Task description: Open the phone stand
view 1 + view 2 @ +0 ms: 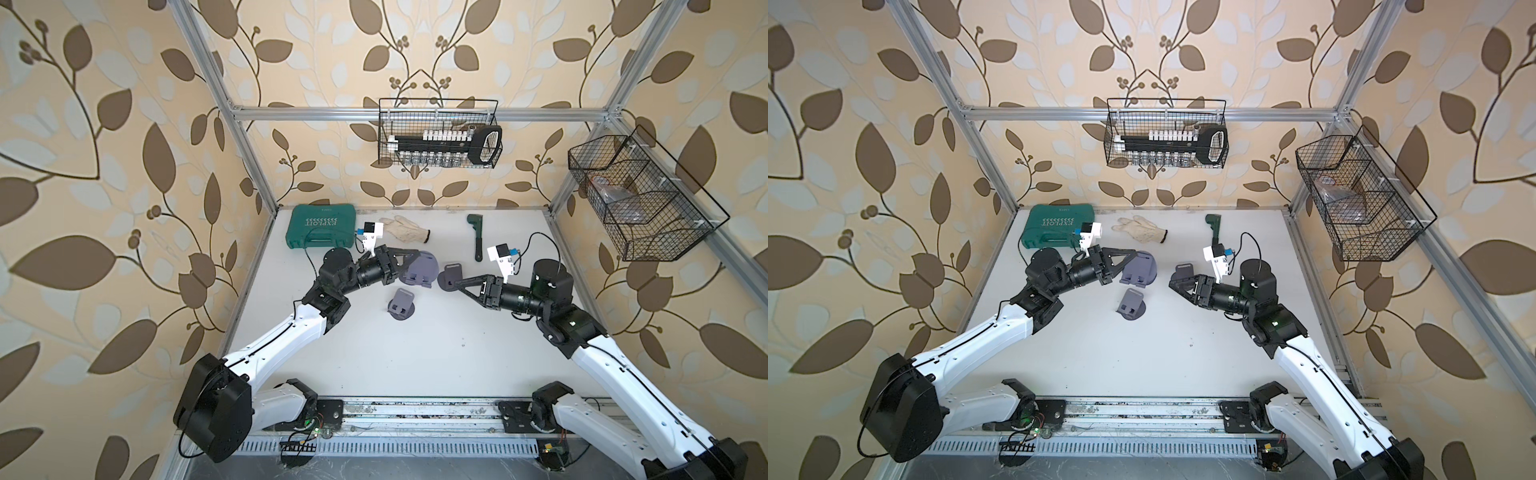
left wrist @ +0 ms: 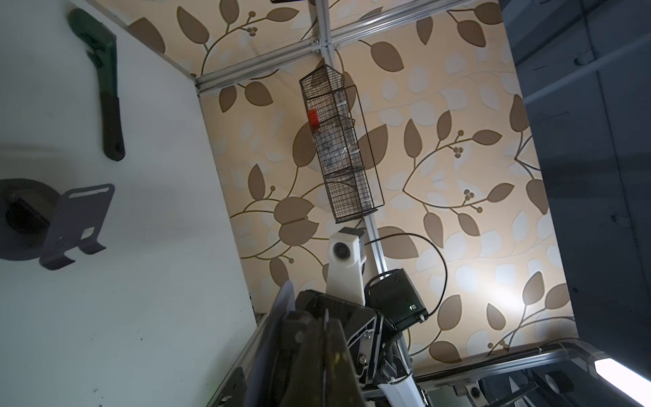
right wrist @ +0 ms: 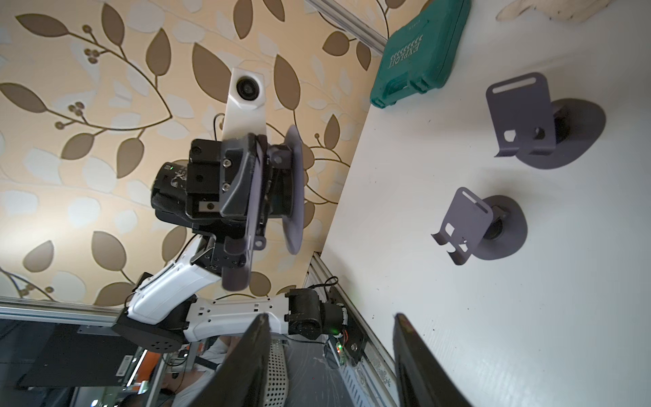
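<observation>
Between the clamped fingers of the left gripper [image 1: 414, 254] a grey phone stand [image 1: 422, 272] is held clear of the table [image 1: 374, 353], at 1 o'clock from a second stand [image 1: 402, 304]. The right wrist view shows its disc edge-on and the right gripper [image 3: 331, 319] parted and empty.

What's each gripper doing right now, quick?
Left gripper: shut on the grey round-based phone stand.
Right gripper: open, nothing between its jaws.
</observation>
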Robot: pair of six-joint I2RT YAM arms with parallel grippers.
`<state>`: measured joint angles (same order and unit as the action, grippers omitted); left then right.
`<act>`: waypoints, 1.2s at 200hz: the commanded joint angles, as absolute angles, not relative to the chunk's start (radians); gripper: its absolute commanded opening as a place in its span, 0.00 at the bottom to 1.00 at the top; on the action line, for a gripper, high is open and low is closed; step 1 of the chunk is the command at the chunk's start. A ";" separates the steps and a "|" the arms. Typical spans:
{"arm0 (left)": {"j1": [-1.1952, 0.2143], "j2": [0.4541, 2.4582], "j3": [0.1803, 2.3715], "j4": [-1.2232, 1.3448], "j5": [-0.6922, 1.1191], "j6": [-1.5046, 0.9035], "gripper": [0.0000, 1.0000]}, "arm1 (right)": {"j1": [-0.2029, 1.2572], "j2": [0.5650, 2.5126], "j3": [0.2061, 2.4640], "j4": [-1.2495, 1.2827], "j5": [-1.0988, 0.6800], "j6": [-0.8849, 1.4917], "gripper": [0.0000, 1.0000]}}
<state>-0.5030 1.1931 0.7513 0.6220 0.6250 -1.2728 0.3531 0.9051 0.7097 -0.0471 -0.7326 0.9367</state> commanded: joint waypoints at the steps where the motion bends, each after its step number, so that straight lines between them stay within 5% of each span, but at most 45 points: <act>1: -0.506 1.110 0.756 0.689 0.604 -1.294 0.00 | 0.356 0.964 0.666 0.079 -0.750 1.030 0.52; 240: -0.535 1.141 0.798 0.599 0.624 -1.210 0.00 | 0.507 1.092 0.745 0.257 -0.743 1.067 0.53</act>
